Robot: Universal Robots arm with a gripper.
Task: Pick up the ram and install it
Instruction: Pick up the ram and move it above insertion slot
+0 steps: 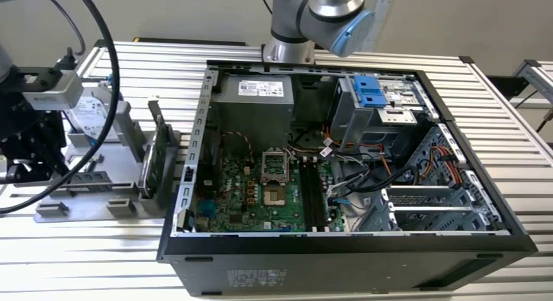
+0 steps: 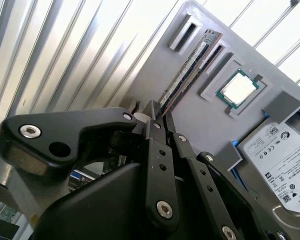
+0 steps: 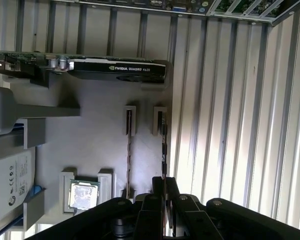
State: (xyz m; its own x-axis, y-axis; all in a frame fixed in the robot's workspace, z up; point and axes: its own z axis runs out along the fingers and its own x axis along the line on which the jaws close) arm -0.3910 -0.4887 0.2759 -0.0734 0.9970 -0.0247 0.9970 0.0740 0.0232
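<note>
Observe the pincer (image 2: 161,111) in both wrist views (image 3: 163,181): its two black fingers (image 3: 152,210) are drawn together and clamped on one end of the ram (image 2: 190,67), one finger on each face.

Note the position of the ram (image 3: 163,145). It is held on edge above the grey holder (image 3: 90,125). Its far end is clear of the slotted blocks of that holder. It runs along the holder's border, just beside the bare slats of the tabletop (image 3: 230,100).

Check the neighbouring parts on the same holder:
- The processor (image 2: 238,89) lies flat in its recess near the ram.
- The drive (image 2: 277,155) lies past the processor, on the side away from the ram.
- The card (image 3: 115,70) stands on edge beyond the ram's far end.

Refer to the exterior view for the general layout. The holder (image 1: 87,184) is on the tabletop (image 1: 87,262) at the exterior view's left of the open case (image 1: 346,246). The board (image 1: 250,197) lies flat inside the case, with its long black slots (image 1: 313,197) towards the exterior view's right. The ram is at the holder, well apart from those slots.
</note>
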